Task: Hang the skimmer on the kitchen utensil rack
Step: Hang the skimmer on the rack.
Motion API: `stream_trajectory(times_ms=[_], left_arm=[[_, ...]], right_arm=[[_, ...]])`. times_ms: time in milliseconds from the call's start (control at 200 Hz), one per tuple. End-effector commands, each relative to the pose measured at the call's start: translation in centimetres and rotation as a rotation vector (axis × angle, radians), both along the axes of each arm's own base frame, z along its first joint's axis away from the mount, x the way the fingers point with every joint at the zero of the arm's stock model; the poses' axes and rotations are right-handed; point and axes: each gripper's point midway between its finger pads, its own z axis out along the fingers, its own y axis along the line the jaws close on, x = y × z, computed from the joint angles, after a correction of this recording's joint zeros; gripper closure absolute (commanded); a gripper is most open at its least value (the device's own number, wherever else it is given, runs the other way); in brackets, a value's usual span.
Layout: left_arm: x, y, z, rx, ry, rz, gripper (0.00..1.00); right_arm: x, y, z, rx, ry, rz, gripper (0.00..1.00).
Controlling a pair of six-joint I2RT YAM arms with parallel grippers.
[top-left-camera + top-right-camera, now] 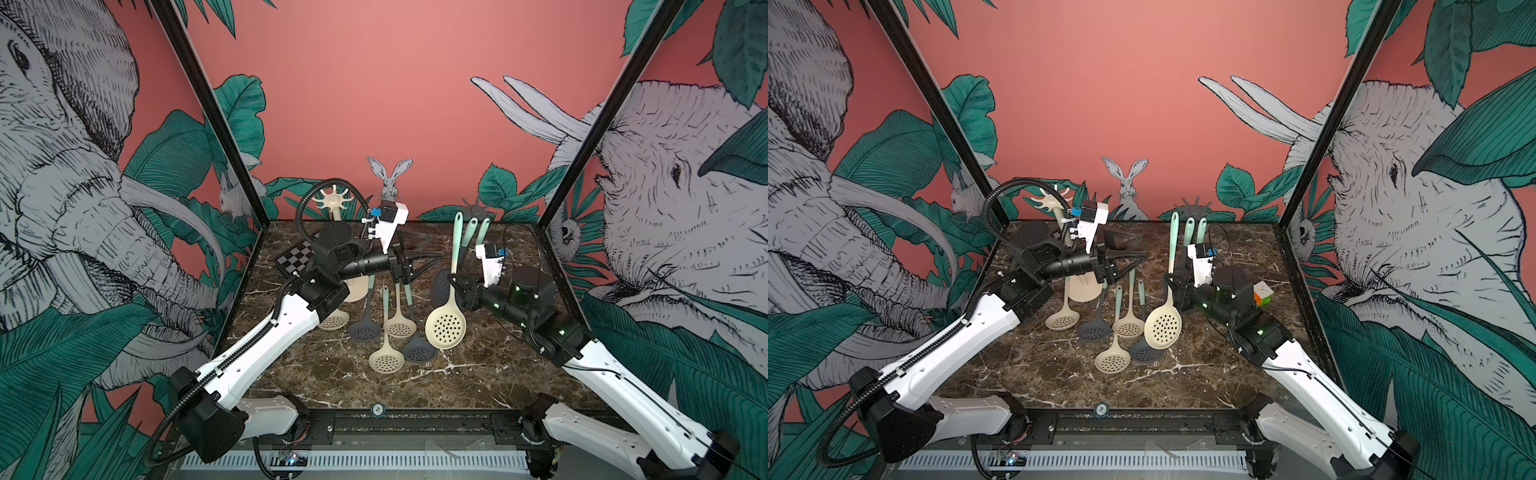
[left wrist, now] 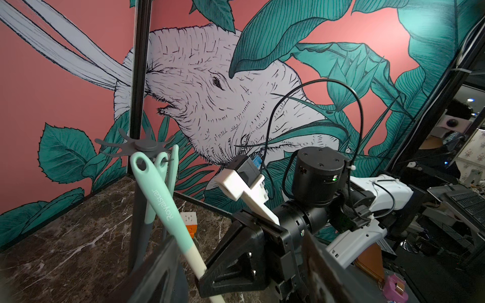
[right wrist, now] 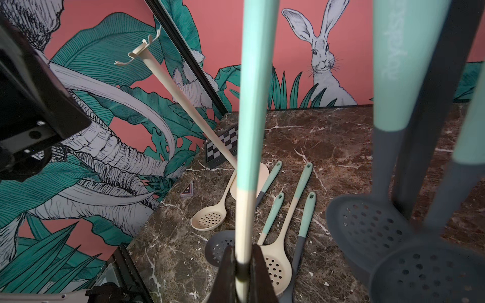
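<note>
Skimmer [image 1: 446,326], cream bowl, mint handle: item in hand, far right of table [image 1: 332,399], just beside grey rack [image 2: 145,144]. Held by R gripper [image 3: 242,265], jaws closed tight on the cream shaft just below the mint section. Prob. gripped low so the eye end stays free for a hook. Long axis near vertical, slight lean. Eye end up and far, about level w/ the rack's arms. Bowl down and near, perforated face toward the near edge, appears clear of the tabletop. Left wrist view puts the eye right under the arms; hooked or not: cannot tell. Rack stock: hung skimmers [image 3: 367,230], qty 2, grey bowls, handles up, just right of the held one, so the free hook is prob. on the left side. L gripper [image 1: 419,251]: mid-table, far half, pointing right, jaws wide, nothing in them. Prob. standing off to leave the R arm room. Other stock: loose skimmers [image 1: 386,359], qty 5, flat at centre, handles pointing far. Cream rack [image 1: 332,201] far left, nothing hung. Chessboard [image 1: 295,257] beside it. Cube [image 1: 1262,293] behind R arm.
</note>
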Motion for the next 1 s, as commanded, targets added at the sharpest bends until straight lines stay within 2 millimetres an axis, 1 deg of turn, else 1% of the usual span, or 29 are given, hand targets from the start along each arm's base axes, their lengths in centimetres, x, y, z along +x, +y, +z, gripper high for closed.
stream_trajectory(times_ms=[0, 490, 815, 995], left_arm=[[-0.3, 0.3, 0.1, -0.003, -0.02, 0.004, 0.24], [-0.4, 0.1, 0.3, -0.004, -0.027, -0.01, 0.24], [-0.3, 0.0, 0.2, -0.001, -0.025, -0.014, 0.24], [-0.4, 0.1, 0.1, 0.0, -0.026, -0.013, 0.24]], right_arm=[[0.5, 0.2, 2.4, 0.07, -0.065, -0.012, 1.0], [1.4, 0.0, 1.6, 0.046, -0.047, -0.051, 1.0], [2.1, -0.2, 0.1, 0.024, -0.001, -0.086, 1.0], [2.3, -0.3, -1.1, 0.012, 0.028, -0.105, 1.0]])
